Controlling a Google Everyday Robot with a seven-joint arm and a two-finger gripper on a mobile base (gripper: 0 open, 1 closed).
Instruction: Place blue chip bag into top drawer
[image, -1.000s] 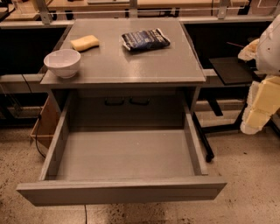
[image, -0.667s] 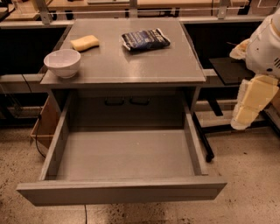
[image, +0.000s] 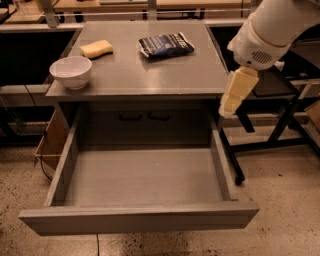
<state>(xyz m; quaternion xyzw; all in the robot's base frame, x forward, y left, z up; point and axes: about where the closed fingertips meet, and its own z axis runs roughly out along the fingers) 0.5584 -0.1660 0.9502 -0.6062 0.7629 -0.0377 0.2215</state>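
The blue chip bag (image: 165, 44) lies flat on the grey table top (image: 150, 75), towards the back, right of centre. The top drawer (image: 140, 218) is pulled wide open below the table and nothing lies in it. My gripper (image: 232, 97) hangs down from the white arm (image: 272, 30) just off the table's right edge, above table-top height. It is in front and to the right of the bag, apart from it, and holds nothing that I can see.
A white bowl (image: 71, 71) stands at the table's front left corner. A yellow sponge (image: 96, 48) lies behind it. A panel with two dark handles (image: 145, 116) sits behind the drawer. A black stand (image: 265, 120) is at the right, a cardboard box (image: 50, 145) at the left.
The arm has swung left and farther back, from the far right of the view to the table's right edge. The bag, bowl, sponge and drawer have not moved.
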